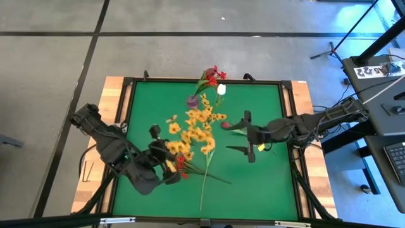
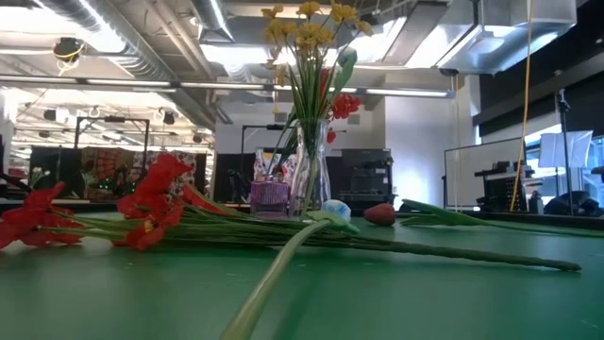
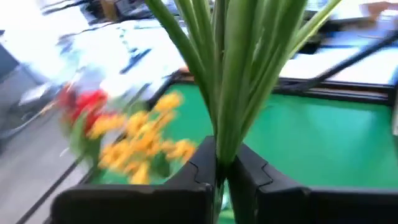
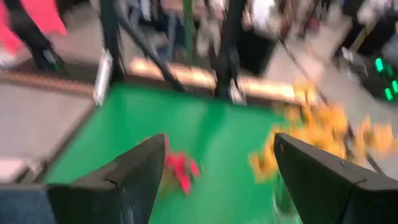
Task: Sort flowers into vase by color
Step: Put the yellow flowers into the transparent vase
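Note:
A glass vase point(image 2: 307, 179) at the far middle holds yellow sprays point(image 2: 307, 24). My left gripper point(image 1: 168, 158), near left of centre, is shut on a bunch of green stems point(image 3: 236, 74) with yellow blossoms point(image 1: 179, 149). My right gripper point(image 1: 248, 134) hovers open right of centre with nothing between its fingers. Red sprays point(image 1: 181, 164) lie flat on the mat, also in the low view point(image 2: 151, 203). A white tulip point(image 1: 221, 88) lies by the vase, a dark pink bud point(image 1: 225, 125) lies near my right gripper. My left gripper pinches the bunch's green stems point(image 3: 219, 149) between its two fingers point(image 3: 186, 177). The fingers come at them nearly level and lie across the stems. The stems and leaves stand upright and fan out above the fingers. The fingers hide the lower ends.
A short purple pot point(image 2: 269, 198) stands beside the glass vase. A long stem point(image 1: 202, 183) runs to the near edge. The black frame point(image 1: 126, 126) rims the green mat. Free mat lies at the near right point(image 1: 266, 183). Stands and desks fill the room beyond.

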You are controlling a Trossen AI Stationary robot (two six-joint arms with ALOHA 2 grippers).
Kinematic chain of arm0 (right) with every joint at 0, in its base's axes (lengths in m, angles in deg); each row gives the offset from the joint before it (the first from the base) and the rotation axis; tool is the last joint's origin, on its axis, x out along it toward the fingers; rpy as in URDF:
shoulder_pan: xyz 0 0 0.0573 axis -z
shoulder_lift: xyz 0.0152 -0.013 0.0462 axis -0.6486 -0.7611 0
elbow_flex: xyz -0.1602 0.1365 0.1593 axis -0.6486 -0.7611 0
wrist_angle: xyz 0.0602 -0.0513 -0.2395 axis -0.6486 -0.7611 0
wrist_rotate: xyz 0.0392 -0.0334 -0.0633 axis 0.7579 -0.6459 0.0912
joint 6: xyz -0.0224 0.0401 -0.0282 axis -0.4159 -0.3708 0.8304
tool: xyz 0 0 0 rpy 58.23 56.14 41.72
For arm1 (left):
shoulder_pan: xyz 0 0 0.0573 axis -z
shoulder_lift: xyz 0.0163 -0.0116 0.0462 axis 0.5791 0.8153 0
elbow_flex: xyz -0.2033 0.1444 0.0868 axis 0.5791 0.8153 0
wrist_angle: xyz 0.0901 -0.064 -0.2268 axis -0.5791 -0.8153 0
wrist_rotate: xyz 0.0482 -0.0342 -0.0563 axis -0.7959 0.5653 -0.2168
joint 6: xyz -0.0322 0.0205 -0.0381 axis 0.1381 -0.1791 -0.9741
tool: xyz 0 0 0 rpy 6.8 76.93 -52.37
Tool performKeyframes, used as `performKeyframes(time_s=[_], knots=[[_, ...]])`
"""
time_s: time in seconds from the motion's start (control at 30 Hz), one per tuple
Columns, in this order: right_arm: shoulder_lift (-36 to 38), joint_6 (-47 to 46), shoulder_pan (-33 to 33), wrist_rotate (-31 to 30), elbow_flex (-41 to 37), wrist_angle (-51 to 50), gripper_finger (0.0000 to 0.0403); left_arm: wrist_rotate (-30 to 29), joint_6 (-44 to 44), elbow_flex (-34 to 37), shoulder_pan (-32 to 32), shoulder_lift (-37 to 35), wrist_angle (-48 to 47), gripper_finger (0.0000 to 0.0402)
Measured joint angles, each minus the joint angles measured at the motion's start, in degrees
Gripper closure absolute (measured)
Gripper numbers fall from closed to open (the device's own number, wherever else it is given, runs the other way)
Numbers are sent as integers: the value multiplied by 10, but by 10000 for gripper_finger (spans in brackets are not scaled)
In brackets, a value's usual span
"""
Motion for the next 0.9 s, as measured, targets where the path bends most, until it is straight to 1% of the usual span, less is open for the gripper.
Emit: performKeyframes(time_s=[0.1, 0.17, 0.23, 0.33, 0.4, 0.5, 0.57, 0.67, 0.73, 0.83, 0.9], knots=[[0, 34, 0, 42, 0, 81, 102, 64, 137, 0, -27, 0, 112, 387], [0, 55, 0, 72, 0, 131, 102, 113, 205, 0, -51, 0, 177, 387], [0, 63, 0, 93, 0, 163, 102, 162, 256, 0, -77, 0, 235, 387], [0, 74, 0, 104, 0, 185, 102, 213, 300, 0, -117, 0, 297, 387], [0, 82, 0, 102, 0, 189, 102, 245, 307, 0, -143, 0, 338, 387], [-1, 91, 0, 91, 0, 194, 102, 317, 304, 0, -179, 0, 390, 387], [-6, 91, 0, 83, 0, 216, 102, 363, 294, 0, -200, 0, 409, 387], [-17, 89, 0, 67, 0, 242, 102, 417, 275, 0, -223, 0, 414, 387], [-25, 88, 0, 58, 0, 255, 102, 439, 270, 0, -232, 0, 414, 387], [-36, 88, 2, 42, 0, 273, 106, 447, 270, 5, -234, 0, 416, 384], [-43, 87, 8, 40, 0, 282, 118, 449, 270, 9, -233, 0, 416, 382]])
